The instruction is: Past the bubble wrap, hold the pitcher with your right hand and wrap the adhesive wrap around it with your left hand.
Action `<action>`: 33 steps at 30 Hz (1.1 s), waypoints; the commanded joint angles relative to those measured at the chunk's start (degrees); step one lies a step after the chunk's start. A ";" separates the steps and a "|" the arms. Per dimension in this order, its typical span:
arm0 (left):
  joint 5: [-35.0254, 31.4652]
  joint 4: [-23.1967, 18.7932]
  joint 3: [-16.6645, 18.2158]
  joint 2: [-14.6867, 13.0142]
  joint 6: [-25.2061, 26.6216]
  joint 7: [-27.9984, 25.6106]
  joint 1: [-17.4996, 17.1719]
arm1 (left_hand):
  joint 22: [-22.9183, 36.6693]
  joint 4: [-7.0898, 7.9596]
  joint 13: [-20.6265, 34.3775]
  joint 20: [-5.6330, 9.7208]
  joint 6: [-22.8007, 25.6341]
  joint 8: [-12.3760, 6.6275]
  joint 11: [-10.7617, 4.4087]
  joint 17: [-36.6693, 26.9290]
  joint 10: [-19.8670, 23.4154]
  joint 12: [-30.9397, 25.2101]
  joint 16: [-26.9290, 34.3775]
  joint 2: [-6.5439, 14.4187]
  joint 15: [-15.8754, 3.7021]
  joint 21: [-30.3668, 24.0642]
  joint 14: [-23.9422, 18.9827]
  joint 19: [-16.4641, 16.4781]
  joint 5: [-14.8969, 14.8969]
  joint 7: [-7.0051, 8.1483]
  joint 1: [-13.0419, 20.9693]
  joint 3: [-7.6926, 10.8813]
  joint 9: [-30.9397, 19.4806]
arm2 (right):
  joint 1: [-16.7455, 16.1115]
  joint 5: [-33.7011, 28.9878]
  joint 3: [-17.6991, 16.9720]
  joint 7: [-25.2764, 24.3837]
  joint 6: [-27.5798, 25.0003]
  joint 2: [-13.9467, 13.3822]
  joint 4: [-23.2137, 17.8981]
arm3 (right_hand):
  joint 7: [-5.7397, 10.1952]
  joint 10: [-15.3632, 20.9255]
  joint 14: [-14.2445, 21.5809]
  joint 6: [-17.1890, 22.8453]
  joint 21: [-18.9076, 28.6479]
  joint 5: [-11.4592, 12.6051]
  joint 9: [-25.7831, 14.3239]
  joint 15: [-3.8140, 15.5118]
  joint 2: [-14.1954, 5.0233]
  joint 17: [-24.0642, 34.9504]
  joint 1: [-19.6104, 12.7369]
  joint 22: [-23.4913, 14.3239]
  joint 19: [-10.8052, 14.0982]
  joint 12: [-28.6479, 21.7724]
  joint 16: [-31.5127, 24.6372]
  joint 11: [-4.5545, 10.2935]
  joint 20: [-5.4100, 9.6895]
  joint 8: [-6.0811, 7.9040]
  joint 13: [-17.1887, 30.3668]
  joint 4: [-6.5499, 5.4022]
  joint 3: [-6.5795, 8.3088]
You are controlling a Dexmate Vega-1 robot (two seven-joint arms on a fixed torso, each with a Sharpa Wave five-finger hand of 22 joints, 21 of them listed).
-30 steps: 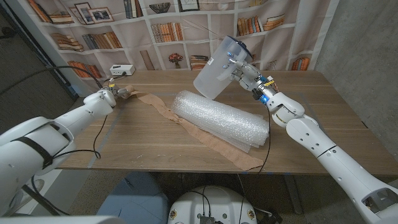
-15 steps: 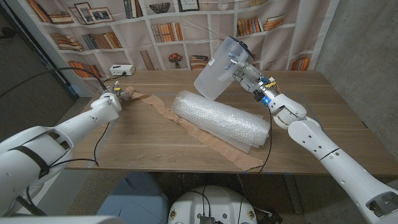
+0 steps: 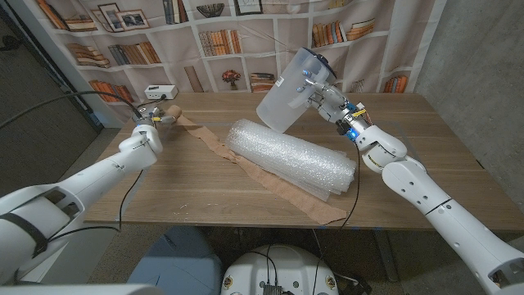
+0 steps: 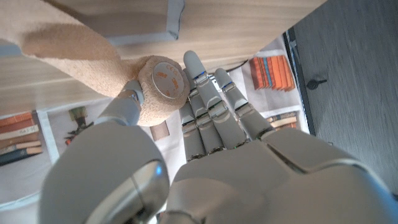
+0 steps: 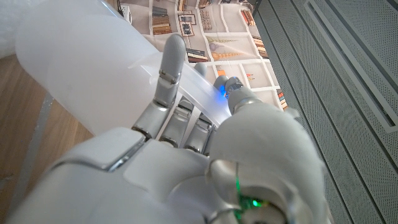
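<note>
A clear plastic pitcher hangs tilted above the far side of the table, held by its handle in my right hand; the right wrist view shows my fingers around the pitcher. My left hand is raised at the far left and pinches a roll of tan adhesive wrap. In the left wrist view the roll sits between thumb and fingers. A tan strip trails from the roll across the table, along the near side of the bubble wrap.
The bubble wrap roll lies across the middle of the wooden table. A small white box sits at the far left edge. A bookshelf backdrop stands behind the table. A black cable hangs from my right arm.
My left hand has moved right and farther back with the roll, lifting it. The pitcher and right hand have shifted only slightly.
</note>
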State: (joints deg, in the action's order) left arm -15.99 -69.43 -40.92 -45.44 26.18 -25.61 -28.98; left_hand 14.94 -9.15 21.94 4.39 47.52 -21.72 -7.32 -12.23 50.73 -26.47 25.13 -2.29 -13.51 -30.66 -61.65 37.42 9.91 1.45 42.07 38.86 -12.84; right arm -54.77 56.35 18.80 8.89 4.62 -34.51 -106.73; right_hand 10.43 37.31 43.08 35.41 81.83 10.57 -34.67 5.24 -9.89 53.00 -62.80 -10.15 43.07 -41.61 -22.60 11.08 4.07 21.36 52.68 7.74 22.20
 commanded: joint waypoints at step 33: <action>-6.46 -20.31 11.12 -4.40 -4.58 -12.55 -12.73 | 2.46 0.86 1.73 0.42 3.62 -0.79 -2.43 0.26 4.61 0.77 -1.16 13.20 0.15 -6.29 -2.12 2.35 -0.01 0.69 15.34 -1.66 -1.47 | -1.92 -0.35 -0.21 -3.77 3.75 2.98 -1.78 | 0.10 1.15 11.77 0.64 -0.31 -0.24 -0.26 8.03 -0.01 10.50 0.31 -0.03 -16.78 0.09 0.17 0.21 4.51 -0.51 0.20 -0.05 -0.23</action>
State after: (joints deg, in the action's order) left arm -19.73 -85.43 -31.53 -48.80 22.59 -36.28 -39.34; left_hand 17.19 -8.37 23.63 4.90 49.97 -21.73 -7.99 -11.87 53.24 -25.83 24.16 -3.20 -13.40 -36.39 -63.38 39.91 9.47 2.05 42.98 37.56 -13.70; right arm -55.34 55.95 18.79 7.40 6.66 -33.79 -107.61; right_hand 10.43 37.93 43.62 35.40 81.58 10.57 -34.65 5.19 -9.89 53.32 -62.80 -10.15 43.07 -41.15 -21.96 11.08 4.07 20.97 52.67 7.74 22.21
